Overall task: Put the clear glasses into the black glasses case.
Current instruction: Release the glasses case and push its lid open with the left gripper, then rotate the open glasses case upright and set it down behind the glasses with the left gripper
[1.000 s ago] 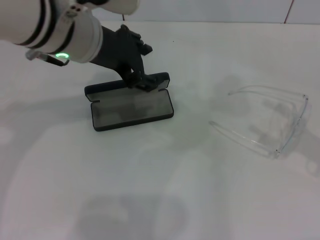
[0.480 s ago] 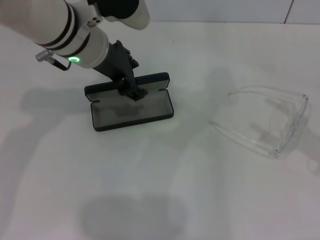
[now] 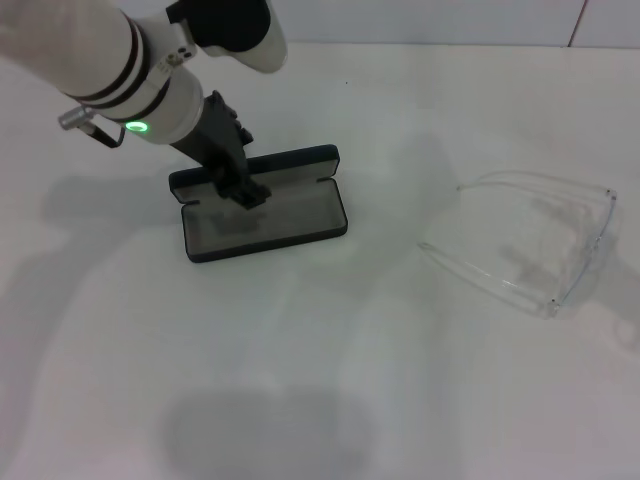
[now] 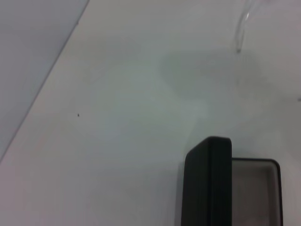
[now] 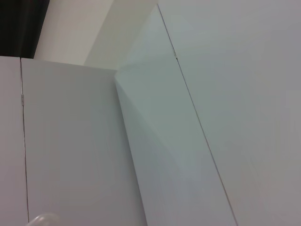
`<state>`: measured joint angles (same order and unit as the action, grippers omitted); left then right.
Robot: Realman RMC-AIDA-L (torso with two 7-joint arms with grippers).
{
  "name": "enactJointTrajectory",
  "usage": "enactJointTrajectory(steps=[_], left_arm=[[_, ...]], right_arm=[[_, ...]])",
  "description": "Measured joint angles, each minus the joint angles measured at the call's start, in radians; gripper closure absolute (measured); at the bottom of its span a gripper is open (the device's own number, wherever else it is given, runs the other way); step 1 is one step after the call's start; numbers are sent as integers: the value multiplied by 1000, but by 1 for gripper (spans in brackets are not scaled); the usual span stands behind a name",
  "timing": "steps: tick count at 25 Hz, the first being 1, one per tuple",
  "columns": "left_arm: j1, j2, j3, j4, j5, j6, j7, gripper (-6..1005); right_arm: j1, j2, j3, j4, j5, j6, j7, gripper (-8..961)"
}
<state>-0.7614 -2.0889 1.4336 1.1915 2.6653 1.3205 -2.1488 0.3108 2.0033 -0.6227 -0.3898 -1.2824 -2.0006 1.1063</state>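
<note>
Head view: case (image 3: 262,208) open on white table (image 3: 300,380), left of centre, grey lining up, lid (image 3: 290,164) tilted back on the far side. Left gripper (image 3: 246,193) reaching down from upper left, tips over the rear left part of the tray, near the hinge line. Fingers dark and parted; cannot tell whether touching the lining. Nothing seen held. Green light on the white wrist section (image 3: 135,127).

Glasses (image 3: 545,245) well apart from case, off to the right on the table, lens toward the right edge, two thin arms running back toward the centre. Lying untouched, outside the case.

Left wrist view: black edge of case (image 4: 209,181) standing up, grey interior (image 4: 254,193) just beside it, bare table around. Tip of one clear glasses arm (image 4: 241,33) at the far edge. Own fingers out of view.

Right wrist view: only pale wall panels (image 5: 211,94) and a dark strip in one corner; right gripper not shown in any view, arm parked away from the work.
</note>
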Motion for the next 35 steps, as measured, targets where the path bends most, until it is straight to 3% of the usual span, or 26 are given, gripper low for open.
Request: enactJointTrajectory(steps=[13,18,20,30,35], left_arm=[[-8,-2,31,-18,9,1,-22,300],[-10,-2,52,-18,11,2,-29,468],[-10,-2,53,-16,10,3,-30,702],[-9,-3,68,17,-2,8,-44,778],[21,-3,112,126,-36,40,-67,784]], right_arm=[[-10,1,-3,2,-4,-11,0,109],[-13,-1,-3,23,-5,-19,-9,112],[-14,-3,-2,32,-5,-24,-17,114],[-29,-5,-1,40,0,-33,-25,121],[-33,-5,1,40,3,-36,-26,124]])
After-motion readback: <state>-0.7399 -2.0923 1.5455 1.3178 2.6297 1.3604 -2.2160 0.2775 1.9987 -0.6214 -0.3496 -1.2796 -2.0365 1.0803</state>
